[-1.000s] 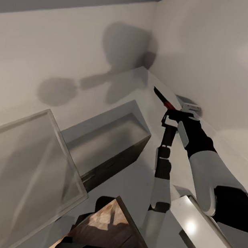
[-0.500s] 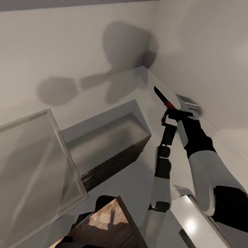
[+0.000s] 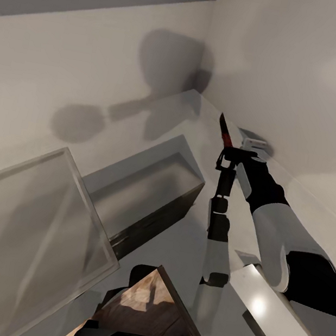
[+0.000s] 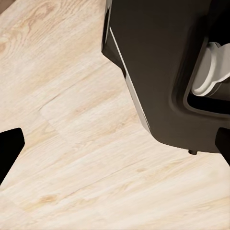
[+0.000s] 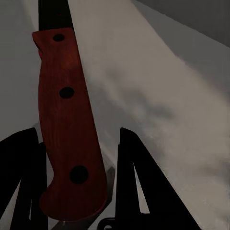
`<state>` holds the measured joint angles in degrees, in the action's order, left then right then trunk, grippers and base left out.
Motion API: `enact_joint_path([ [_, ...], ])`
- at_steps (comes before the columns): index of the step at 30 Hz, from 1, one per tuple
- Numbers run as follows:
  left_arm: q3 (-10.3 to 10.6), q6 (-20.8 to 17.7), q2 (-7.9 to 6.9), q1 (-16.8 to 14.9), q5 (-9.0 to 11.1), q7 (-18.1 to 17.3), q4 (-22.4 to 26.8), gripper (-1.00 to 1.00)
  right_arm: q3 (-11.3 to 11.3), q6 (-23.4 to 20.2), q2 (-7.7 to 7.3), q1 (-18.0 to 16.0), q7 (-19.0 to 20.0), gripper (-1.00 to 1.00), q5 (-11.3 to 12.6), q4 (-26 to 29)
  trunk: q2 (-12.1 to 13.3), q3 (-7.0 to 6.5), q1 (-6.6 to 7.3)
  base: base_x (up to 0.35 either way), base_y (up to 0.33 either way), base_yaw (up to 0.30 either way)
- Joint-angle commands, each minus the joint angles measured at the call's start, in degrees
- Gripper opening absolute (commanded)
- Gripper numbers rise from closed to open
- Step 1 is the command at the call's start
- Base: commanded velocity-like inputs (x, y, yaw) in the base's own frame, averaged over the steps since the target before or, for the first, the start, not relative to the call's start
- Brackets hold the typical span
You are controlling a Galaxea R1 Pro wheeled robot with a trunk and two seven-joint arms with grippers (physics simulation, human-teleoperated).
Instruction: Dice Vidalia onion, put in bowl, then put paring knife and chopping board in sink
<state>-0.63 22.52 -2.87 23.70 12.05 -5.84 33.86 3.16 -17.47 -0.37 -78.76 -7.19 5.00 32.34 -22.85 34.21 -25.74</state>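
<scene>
We see the paring knife (image 3: 225, 131) raised above the glossy countertop (image 3: 188, 238), its reddish handle gripped between the right gripper's (image 3: 228, 157) fingers, blade pointing toward the wall corner; the left gripper's (image 4: 115, 153) fingertips frame pale wooden floor (image 4: 72, 143), spread wide

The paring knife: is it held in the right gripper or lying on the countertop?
Held. In the head view the paring knife sticks up from the right gripper; its reddish handle sits between the fingers.
</scene>
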Motion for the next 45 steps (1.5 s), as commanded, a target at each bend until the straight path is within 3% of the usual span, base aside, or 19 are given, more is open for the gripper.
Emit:
enact_joint_path([
  [1,-0.1,0.0,-0.01,0.0,0.6,-0.5,0.1,1.00,0.4,-0.6,-0.04,0.0,-0.5,-1.00,0.3,-0.2,-0.1,0.08,-0.05,0.000,0.000,0.000],
  [16,-0.1,0.0,-0.02,0.0,0.6,-0.5,0.1,1.00,0.4,-0.6,0.04,0.0,-0.5,-1.00,0.2,-0.4,-0.1,0.08,-0.05,0.000,0.000,0.000],
  [36,-0.1,0.0,-0.03,0.0,0.6,-0.5,0.2,1.00,0.4,-0.7,1.47,0.0,-0.8,-1.00,0.0,0.0,-0.1,0.05,-0.05,0.000,0.000,0.000],
  [45,-0.1,0.0,-0.03,0.0,0.6,-0.5,0.2,1.00,0.4,-0.7,2.10,0.0,-0.8,-1.00,0.0,0.0,-0.1,-0.57,-0.05,-0.012,0.000,0.000],
])
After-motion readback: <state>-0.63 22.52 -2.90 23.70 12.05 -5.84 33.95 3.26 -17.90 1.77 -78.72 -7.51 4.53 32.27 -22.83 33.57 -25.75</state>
